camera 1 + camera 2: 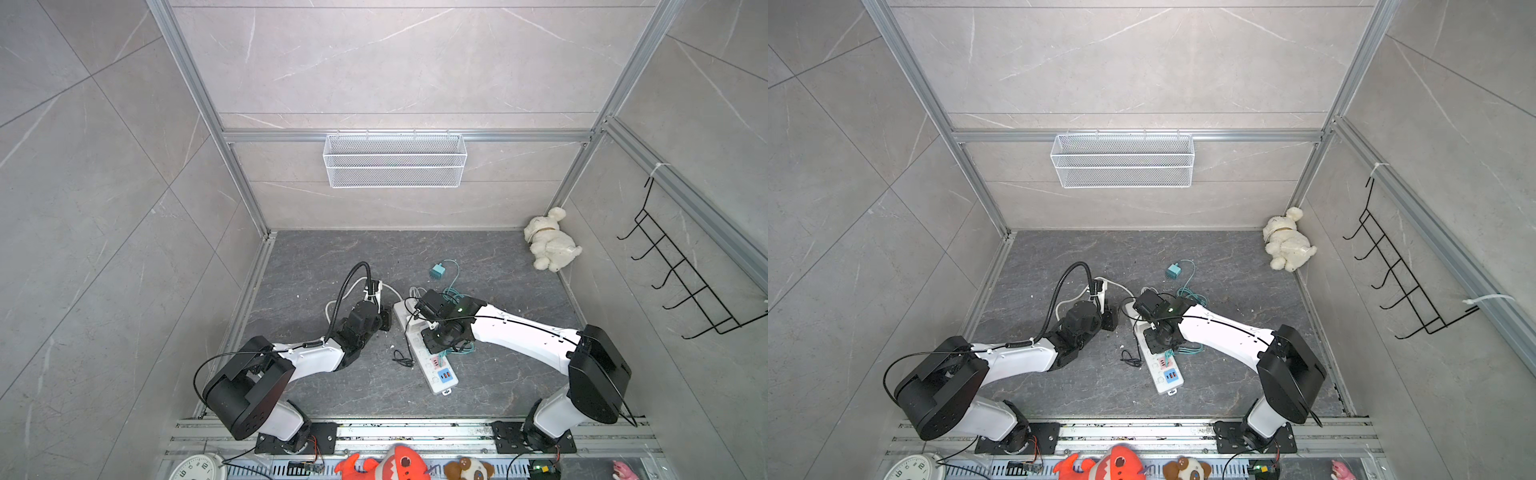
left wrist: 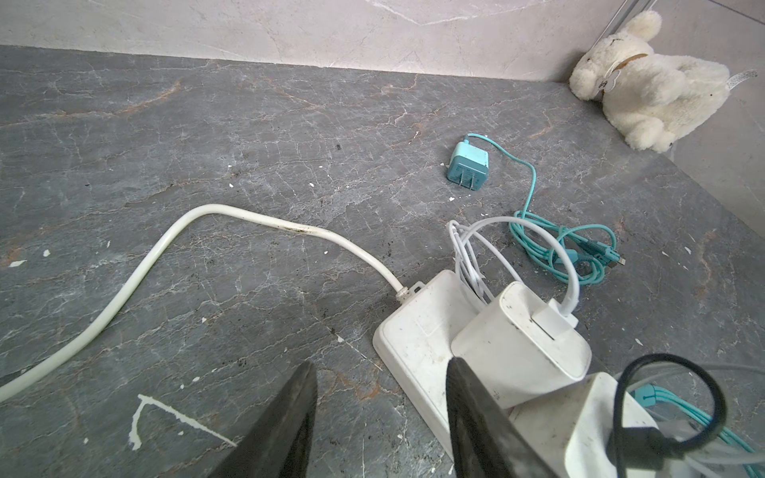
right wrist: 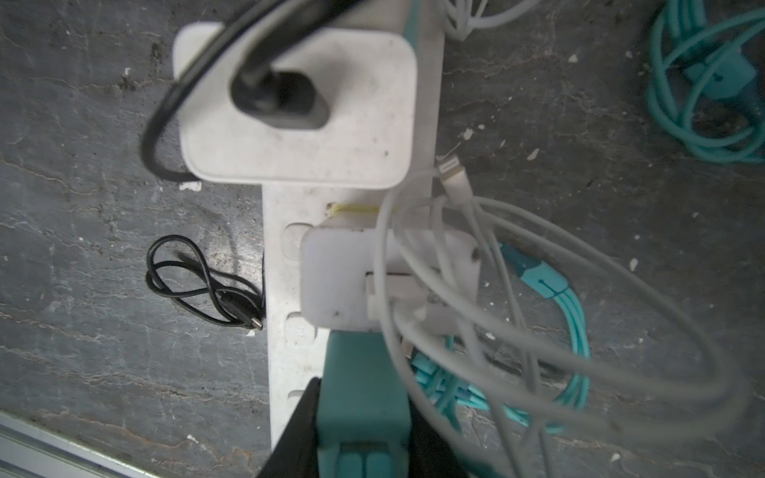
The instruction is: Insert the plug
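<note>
Half open, empty, my left gripper [image 2: 380, 372] flanked the power strip [image 2: 414, 331]; my right gripper [image 3: 362, 418] pinched the teal plug [image 3: 360, 372] over its sockets.

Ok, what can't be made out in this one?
Prongs of the teal plastic plug in the right gripper: right wrist view, hidden under its body; seated or not, unclear.
Socket beneath it on the white plastic power strip: same view, covered by the plug.
That grip, both top views: hidden under the wrist.
</note>
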Tool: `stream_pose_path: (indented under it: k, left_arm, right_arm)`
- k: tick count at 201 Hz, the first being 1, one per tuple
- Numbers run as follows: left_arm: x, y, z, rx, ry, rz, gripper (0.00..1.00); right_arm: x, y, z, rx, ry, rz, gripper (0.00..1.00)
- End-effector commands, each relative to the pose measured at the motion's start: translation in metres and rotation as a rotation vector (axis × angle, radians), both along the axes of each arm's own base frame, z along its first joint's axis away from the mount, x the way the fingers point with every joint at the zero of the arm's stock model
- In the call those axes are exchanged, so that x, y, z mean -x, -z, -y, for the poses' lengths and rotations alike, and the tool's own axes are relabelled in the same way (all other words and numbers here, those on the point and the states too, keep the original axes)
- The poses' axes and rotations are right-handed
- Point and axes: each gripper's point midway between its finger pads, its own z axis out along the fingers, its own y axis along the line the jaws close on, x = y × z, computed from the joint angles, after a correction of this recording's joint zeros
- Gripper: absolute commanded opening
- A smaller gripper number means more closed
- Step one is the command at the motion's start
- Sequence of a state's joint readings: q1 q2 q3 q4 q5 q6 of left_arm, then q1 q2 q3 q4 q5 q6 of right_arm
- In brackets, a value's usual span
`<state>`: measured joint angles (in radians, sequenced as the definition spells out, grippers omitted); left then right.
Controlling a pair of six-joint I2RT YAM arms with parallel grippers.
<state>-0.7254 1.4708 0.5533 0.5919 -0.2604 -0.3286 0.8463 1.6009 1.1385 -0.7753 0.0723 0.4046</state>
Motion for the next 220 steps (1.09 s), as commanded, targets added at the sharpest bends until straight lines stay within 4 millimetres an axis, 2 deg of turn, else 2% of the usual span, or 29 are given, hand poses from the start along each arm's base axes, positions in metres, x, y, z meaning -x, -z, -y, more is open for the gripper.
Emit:
stream_pose_path:
  k: [1,45,143,185,220]
  left_arm:
    - [-0.008,-0.024,0.007,0.033,0.000,0.071,0.53]
    - [-0.006,-0.024,0.006,0.031,-0.001,0.071,0.53]
    - [-0.007,-0.025,0.008,0.038,0.000,0.077,0.52]
    - [-0.006,-0.026,0.005,0.033,-0.007,0.083,0.52]
    - [-0.005,-0.024,0.004,0.036,-0.008,0.086,0.52]
  right_arm:
    - [-0.004,-0.002,0.001,-0.013,0.021,0.024,0.10]
    - [-0.005,-0.001,-0.007,-0.037,0.015,0.016,0.10]
    - [0.009,0.008,0.001,-0.012,0.010,-0.018,0.09]
    - [0.011,0.003,0.005,0.015,0.009,-0.018,0.09]
    - [0.009,-0.014,0.002,-0.019,0.012,0.009,0.09]
